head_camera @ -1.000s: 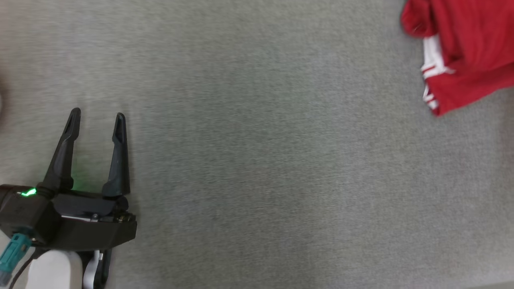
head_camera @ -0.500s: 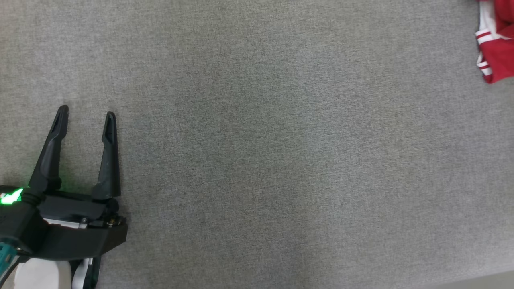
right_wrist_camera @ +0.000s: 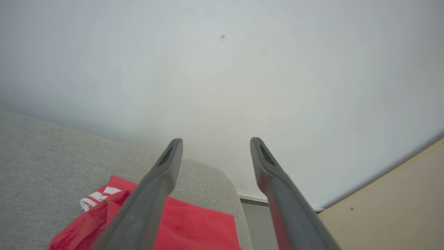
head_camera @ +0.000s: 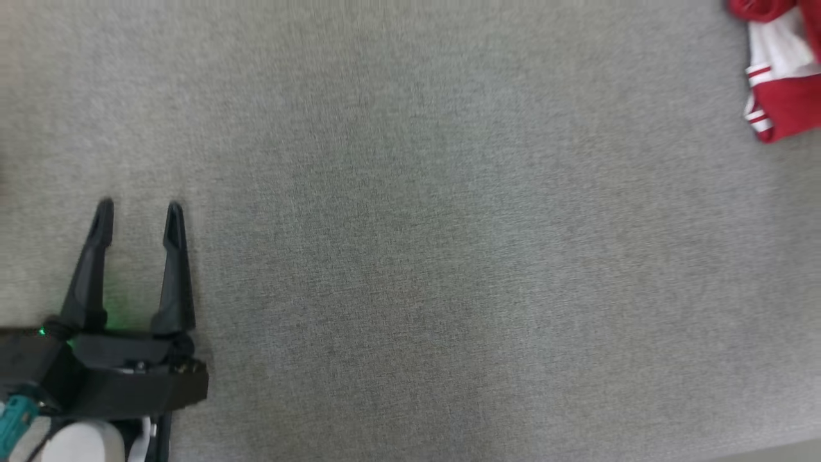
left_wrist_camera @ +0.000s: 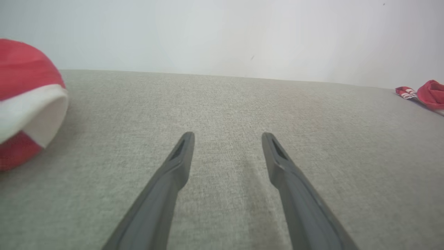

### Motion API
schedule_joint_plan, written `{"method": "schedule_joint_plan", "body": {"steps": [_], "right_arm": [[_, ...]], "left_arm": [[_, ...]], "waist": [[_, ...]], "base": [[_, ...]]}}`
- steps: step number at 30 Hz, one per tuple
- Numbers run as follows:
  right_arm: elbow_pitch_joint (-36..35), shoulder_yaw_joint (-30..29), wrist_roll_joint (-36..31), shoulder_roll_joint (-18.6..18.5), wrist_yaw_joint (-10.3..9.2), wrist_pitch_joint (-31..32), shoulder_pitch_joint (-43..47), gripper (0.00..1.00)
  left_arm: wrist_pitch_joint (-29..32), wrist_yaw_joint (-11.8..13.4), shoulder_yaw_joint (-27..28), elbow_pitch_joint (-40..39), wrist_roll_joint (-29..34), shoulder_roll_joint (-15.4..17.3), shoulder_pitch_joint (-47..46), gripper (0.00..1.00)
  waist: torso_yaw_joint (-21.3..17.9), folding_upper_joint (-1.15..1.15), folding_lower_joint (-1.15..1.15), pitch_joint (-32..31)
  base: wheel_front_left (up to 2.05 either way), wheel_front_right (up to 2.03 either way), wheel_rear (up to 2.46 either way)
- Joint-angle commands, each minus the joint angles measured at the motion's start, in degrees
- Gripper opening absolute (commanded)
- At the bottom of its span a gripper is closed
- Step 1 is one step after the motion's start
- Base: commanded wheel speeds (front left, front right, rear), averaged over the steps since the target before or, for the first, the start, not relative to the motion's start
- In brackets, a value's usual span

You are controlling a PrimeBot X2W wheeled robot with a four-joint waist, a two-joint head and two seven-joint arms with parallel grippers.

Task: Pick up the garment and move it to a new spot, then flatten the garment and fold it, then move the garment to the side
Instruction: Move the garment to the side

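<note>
The red garment (head_camera: pixel 786 109) with white stripes lies on the grey worktop (head_camera: pixel 410 256), at the head view's upper right edge. The left end effector (head_camera: pixel 138 208), lower left, stands wide open and empty. The right end effector (right_wrist_camera: pixel 215 141), fingers spread and holding nothing, hangs over the garment (right_wrist_camera: pixel 194 225).

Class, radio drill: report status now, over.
Left gripper open, empty. Right gripper open, empty, above red garment. Red-and-white item beside left gripper.
</note>
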Motion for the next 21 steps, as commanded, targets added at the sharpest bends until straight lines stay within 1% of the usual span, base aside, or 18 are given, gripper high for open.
{"method": "schedule_joint_plan", "body": {"steps": [1,2,3,6,12,20,21], "right_arm": [[-0.87,0.04,-0.02,1.46,-0.16,-1.81,2.12,1.0],[-1.61,0.23,-0.07,2.47,-0.16,-2.78,3.24,1.0],[-3.36,0.14,0.3,4.51,-0.16,-4.38,5.63,1.0],[-6.04,-0.43,0.92,8.44,-0.16,-7.07,10.37,1.0],[-11.18,-2.78,0.92,15.77,-0.16,-10.23,22.15,1.0],[-18.42,-5.4,0.87,23.08,-0.16,-12.11,38.48,1.0],[-18.42,-5.4,0.87,23.08,-0.16,-12.11,38.48,1.0]], "left_arm": [[0.01,0.23,0.59,1.01,-0.53,-0.53,1.54,1.0],[0.01,0.29,0.98,1.37,-0.66,-0.9,1.83,1.0],[0.0,0.37,1.82,2.07,-0.7,-1.28,2.96,1.0],[0.01,0.52,3.35,2.86,-0.71,-2.03,5.17,1.0],[0.0,0.87,5.62,4.0,-0.27,-3.04,10.06,1.0],[0.01,1.37,7.28,5.49,-0.43,-4.24,14.21,1.0],[0.01,1.37,7.28,5.49,-0.43,-4.24,14.21,1.0]], "waist": [[-0.02,-0.01,0.0,-3.78],[0.03,-0.01,0.0,-5.03],[0.05,-0.01,0.0,-7.29],[-0.31,-0.01,0.0,-11.3],[-0.46,-0.01,0.0,-18.22],[1.01,-0.01,0.0,-24.45],[1.01,-0.01,0.0,-24.45]], "base": [[0.0,0.0,0.0],[0.0,0.0,0.0],[0.0,0.0,0.0],[0.0,0.0,0.0],[0.0,0.0,0.0],[0.0,0.0,0.0],[0.0,0.0,0.0]]}}
